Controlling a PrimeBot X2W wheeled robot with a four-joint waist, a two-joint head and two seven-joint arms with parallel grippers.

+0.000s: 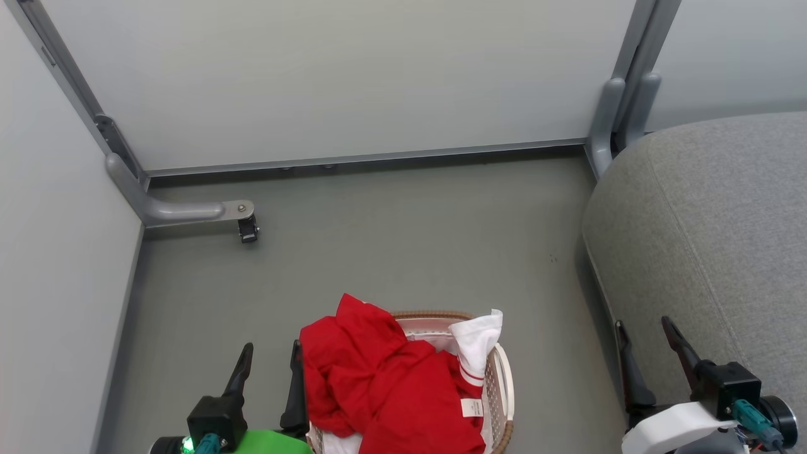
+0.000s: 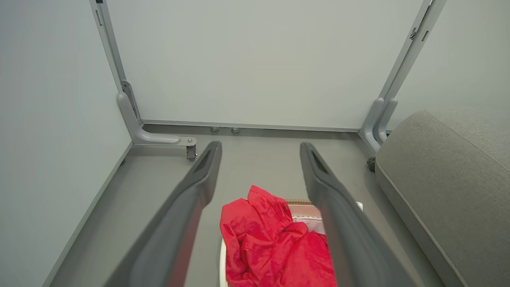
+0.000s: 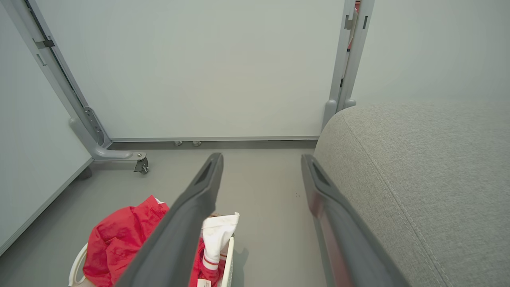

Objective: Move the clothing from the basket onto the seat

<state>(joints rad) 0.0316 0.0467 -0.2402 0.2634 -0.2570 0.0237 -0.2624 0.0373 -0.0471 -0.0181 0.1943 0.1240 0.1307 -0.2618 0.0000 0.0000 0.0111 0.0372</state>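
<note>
— Where's the clothing (image 1: 384, 378)?

— Heaped red in the basket (image 1: 502, 384), spilling over its left rim. The basket stands on the grey floor (image 1: 391, 252), well short of the seat (image 1: 706, 239), which rises to the right.

— Do the views differ?

— The head view gives the basket's perforated wall, its brown woven rim and a small white label (image 1: 471, 408) on the red cloth. The left wrist view shows mostly the red heap, with a sliver of rim behind it. The right wrist view catches a white piece with red stripes (image 3: 217, 235) standing up at the basket's far right corner.

— And the grippers?

— The left gripper (image 1: 272, 345) is just left of the basket, fingers spread, nothing between them; whether its inner finger brushes the cloth I cannot tell. The right gripper (image 1: 642, 321) is likewise spread and empty, by the seat's front edge.

— Beyond that?

— Pale partition panels (image 1: 328, 75) and a castor (image 1: 248, 234) on a grey foot.
</note>
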